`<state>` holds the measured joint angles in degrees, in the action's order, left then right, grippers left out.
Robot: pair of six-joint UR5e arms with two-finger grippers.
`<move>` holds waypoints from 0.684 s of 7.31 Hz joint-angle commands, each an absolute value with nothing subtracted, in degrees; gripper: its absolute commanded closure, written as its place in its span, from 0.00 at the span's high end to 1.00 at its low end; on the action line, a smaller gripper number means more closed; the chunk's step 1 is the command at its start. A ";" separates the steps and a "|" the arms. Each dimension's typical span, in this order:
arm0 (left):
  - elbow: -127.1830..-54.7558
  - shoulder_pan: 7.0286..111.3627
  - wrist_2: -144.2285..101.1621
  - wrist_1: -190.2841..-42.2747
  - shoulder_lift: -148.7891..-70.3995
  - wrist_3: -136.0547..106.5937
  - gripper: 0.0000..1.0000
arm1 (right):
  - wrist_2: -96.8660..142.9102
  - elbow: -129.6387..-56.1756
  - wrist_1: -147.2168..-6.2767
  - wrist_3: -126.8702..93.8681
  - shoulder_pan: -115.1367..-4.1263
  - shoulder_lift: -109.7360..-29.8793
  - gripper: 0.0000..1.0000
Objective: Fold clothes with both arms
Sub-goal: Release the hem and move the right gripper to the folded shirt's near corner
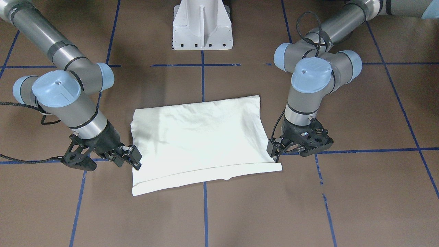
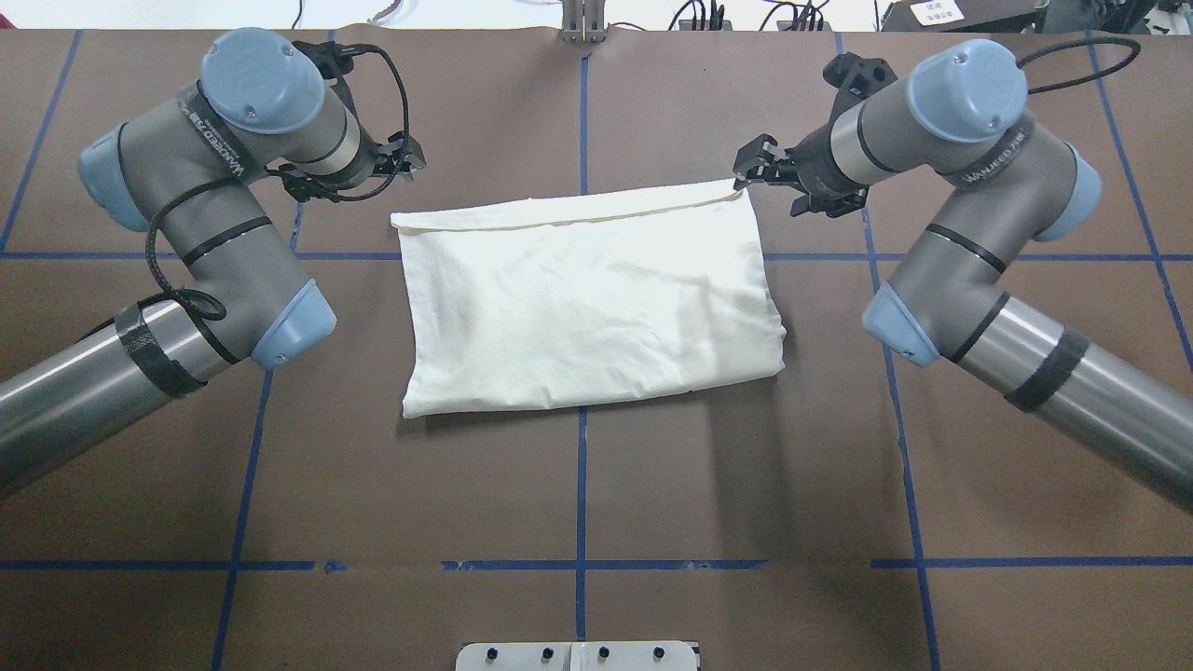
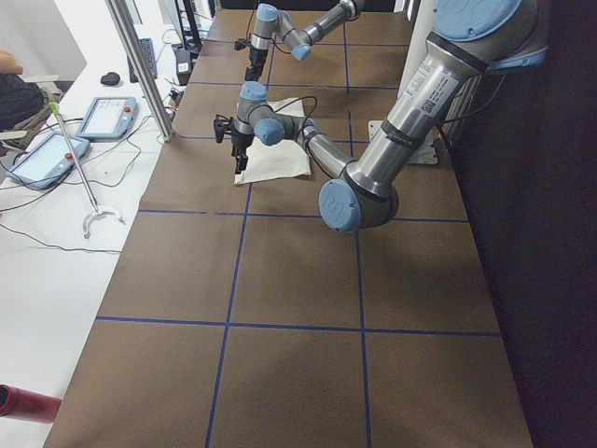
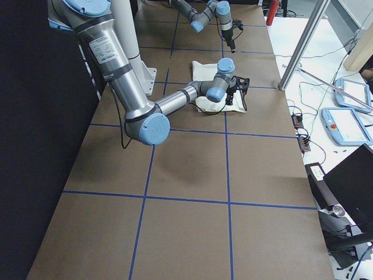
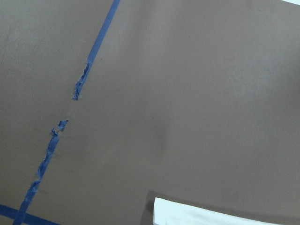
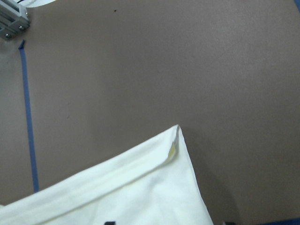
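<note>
My left fingers [image 1: 296, 149] are spread wide, hanging just beside the far left corner of the shirt [image 2: 582, 303], with nothing between them. The shirt lies flat in the middle of the brown surface [image 2: 578, 485], folded into 1 rectangle with its plain pale side up and a narrow strip of a lower layer showing along its far edge. My right fingers [image 1: 106, 159] are also spread wide and empty, with 1 tip at the far right corner; I cannot tell whether it touches the cloth.
</note>
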<state>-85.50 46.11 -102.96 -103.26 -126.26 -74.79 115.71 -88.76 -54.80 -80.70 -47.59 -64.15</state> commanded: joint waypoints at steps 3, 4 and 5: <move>-90.00 46.32 -103.01 -102.30 -125.16 -74.71 1.00 | 104.11 -101.45 -55.11 -80.86 -33.09 -78.67 0.99; -90.00 46.32 -103.01 -102.39 -125.07 -74.71 1.00 | 102.41 -97.16 -55.02 -80.60 -32.44 -74.31 0.98; -90.00 46.32 -103.01 -102.48 -125.07 -74.71 1.00 | 102.39 -94.60 -54.93 -80.60 -32.43 -72.53 0.87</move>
